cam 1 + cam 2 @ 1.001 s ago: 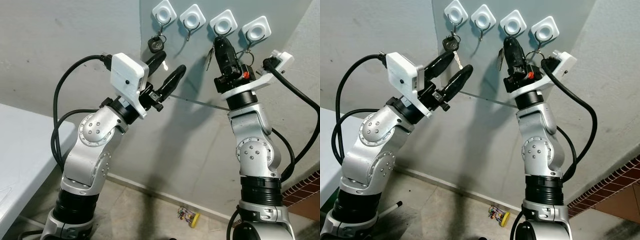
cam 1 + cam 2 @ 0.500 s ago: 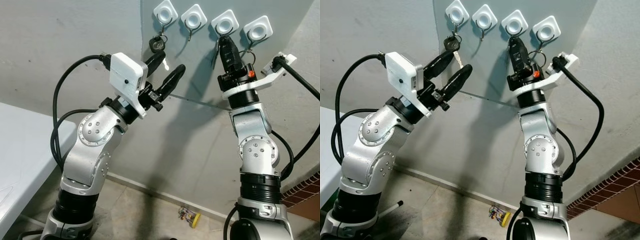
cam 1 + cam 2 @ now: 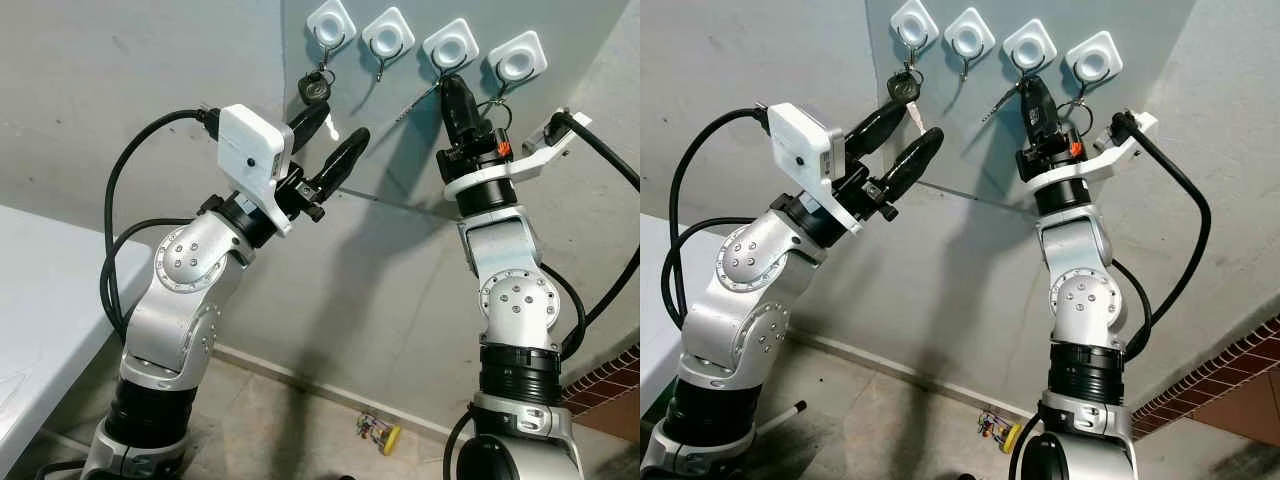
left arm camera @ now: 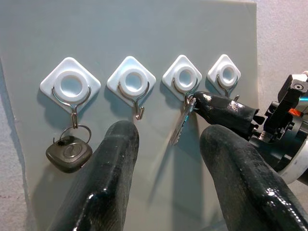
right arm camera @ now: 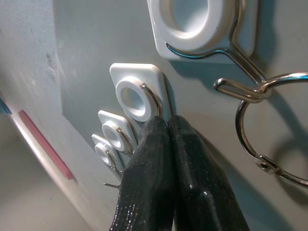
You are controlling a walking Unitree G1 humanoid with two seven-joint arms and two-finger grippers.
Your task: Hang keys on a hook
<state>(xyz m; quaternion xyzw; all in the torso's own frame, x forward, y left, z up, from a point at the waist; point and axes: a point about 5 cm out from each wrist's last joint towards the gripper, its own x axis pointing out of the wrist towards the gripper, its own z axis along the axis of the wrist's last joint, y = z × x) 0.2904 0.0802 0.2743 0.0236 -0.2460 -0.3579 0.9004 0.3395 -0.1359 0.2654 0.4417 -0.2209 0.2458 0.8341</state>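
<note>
Four white hooks sit in a row on a grey board [image 3: 400, 150]. A black key fob [image 3: 313, 89] hangs from the first hook [image 3: 329, 22]. The second hook [image 3: 388, 32] is bare. My right gripper [image 3: 450, 85] is shut on a silver key [image 4: 179, 126], its tips against the wire of the third hook [image 3: 450, 45]. The key's blade [image 3: 415, 103] sticks out toward the second hook. A metal key ring [image 5: 262, 125] hangs on the fourth hook [image 3: 516, 56]. My left gripper [image 3: 335, 130] is open and holds nothing, just below the fob.
A white table [image 3: 40, 300] stands at the left. A small coloured object [image 3: 377, 430] lies on the floor by the wall. Red brick [image 3: 615, 390] shows at the lower right. Black cables loop off both wrists.
My right gripper has turned a little at the third hook, and the key swung from hanging down to pointing sideways. The left arm has barely moved.
</note>
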